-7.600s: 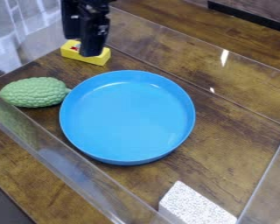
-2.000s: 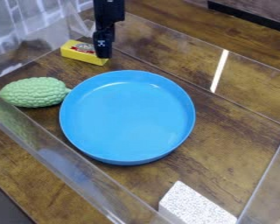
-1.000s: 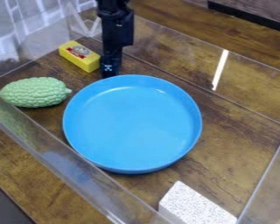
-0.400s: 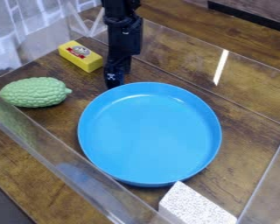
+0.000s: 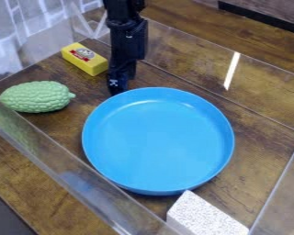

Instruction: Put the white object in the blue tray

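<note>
The white object (image 5: 208,216), a small block with a grey-speckled top, lies at the bottom edge of the camera view, just in front of the blue tray (image 5: 162,142). The tray is a large round dish with nothing in it. My gripper (image 5: 118,86) points straight down at the tray's far left rim, low over the table. Its dark fingers hold nothing, and it stands open. The white object is a full tray's width away from the gripper.
A yellow box (image 5: 84,58) sits behind and left of the gripper. A green bumpy object (image 5: 36,96) lies at the left. Clear plastic walls enclose the wooden table (image 5: 254,110) on the left and front.
The gripper has come forward and a little right, away from the yellow box. The blue tray has slid right and toward the front, up to the white object.
</note>
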Controlling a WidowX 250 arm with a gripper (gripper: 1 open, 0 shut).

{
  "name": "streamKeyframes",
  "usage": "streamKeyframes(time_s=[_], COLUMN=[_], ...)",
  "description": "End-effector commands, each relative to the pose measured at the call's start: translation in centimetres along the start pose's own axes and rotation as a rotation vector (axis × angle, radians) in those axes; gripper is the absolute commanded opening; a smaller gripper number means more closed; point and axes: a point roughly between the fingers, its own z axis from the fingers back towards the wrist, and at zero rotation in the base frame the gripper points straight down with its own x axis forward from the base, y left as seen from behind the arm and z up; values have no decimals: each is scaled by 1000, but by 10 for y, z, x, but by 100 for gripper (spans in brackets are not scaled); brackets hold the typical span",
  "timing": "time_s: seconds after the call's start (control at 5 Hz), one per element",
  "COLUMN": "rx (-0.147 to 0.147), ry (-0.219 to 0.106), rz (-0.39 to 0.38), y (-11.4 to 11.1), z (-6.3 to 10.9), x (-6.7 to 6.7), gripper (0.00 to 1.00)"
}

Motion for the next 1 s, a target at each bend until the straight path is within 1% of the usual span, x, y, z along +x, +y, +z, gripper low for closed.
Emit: streamKeyframes(time_s=[0.0,0.4,0.6,0.8], rx=[59,53,50,44], ry=[-21,-16,-13,-11], rz=[-23,34,57,58], y=[2,6,15,15], z=[23,23,20,15], x=[14,6,7,5], gripper=[100,100,100,100])
